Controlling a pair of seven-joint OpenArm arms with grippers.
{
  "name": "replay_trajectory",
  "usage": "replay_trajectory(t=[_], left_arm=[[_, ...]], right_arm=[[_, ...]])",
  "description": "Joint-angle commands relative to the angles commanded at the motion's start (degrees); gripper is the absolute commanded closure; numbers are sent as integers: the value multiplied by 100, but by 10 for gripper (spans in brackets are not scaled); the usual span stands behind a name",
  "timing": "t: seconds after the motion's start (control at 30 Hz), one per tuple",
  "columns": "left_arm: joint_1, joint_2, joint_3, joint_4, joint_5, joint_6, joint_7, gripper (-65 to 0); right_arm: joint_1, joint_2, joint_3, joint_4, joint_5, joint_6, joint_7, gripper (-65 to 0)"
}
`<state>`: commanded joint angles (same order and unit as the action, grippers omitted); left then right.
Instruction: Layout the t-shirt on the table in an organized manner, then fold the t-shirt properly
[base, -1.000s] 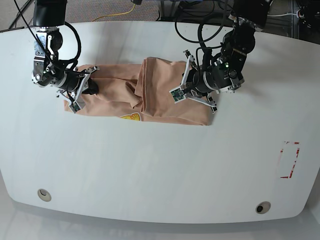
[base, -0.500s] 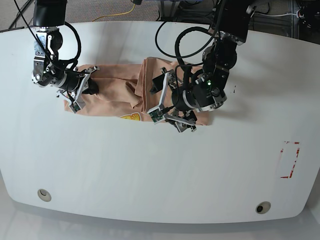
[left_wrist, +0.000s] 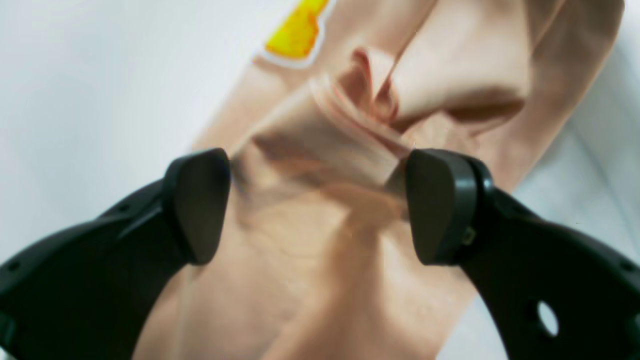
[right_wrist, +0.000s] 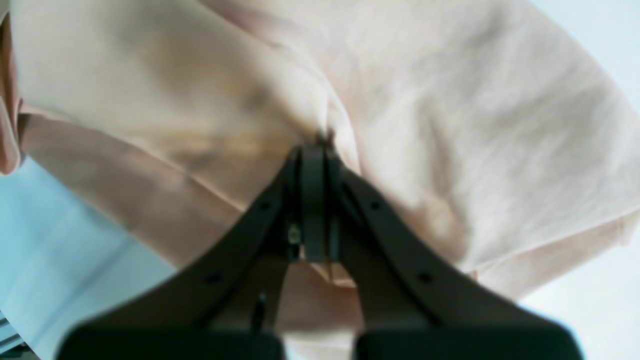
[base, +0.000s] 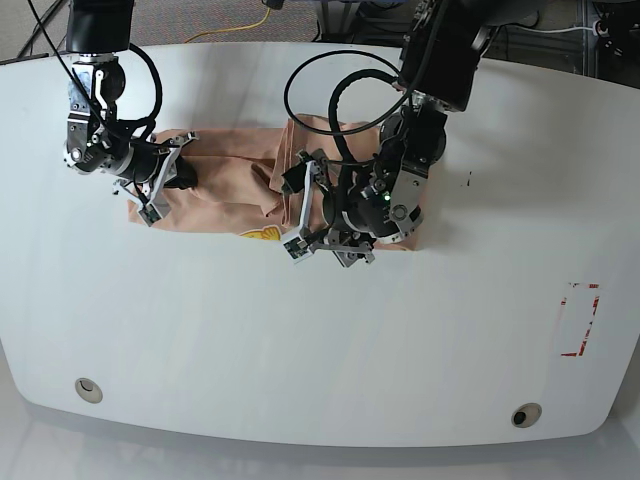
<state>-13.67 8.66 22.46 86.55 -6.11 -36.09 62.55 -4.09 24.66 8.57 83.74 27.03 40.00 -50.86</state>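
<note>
The peach t-shirt (base: 225, 190) lies folded in a rumpled band on the white table (base: 300, 340), with a bit of its yellow print (base: 262, 235) at the front edge. My left gripper (base: 312, 212) hovers open over the middle of the band; in the left wrist view its fingers (left_wrist: 200, 205) straddle a raised fold of the t-shirt (left_wrist: 325, 130) below the yellow print (left_wrist: 297, 30). My right gripper (base: 170, 180) is shut on the t-shirt at the band's left end. In the right wrist view the closed fingertips (right_wrist: 314, 165) pinch the t-shirt (right_wrist: 450, 115).
A red tape rectangle (base: 578, 320) marks the table at the right. Two round grommets (base: 88, 389) (base: 525, 415) sit near the front edge. Black cables (base: 340, 90) loop off the left arm above the shirt.
My left arm has swung from the band's right end to its middle, leaving the right end lying on the table. My right gripper has stayed put, still pinching the left end.
</note>
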Motion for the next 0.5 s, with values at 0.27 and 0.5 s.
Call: replay_trajectory(t=[0.27,0.5], left_arm=[[26,-26,290,0,18,9,0,-511],[0,-26,316,-211,35,35,0,-210]], right_arm=[[9,0,0,0,0,0,0,-5],[9,0,0,0,9,0,0,-5]])
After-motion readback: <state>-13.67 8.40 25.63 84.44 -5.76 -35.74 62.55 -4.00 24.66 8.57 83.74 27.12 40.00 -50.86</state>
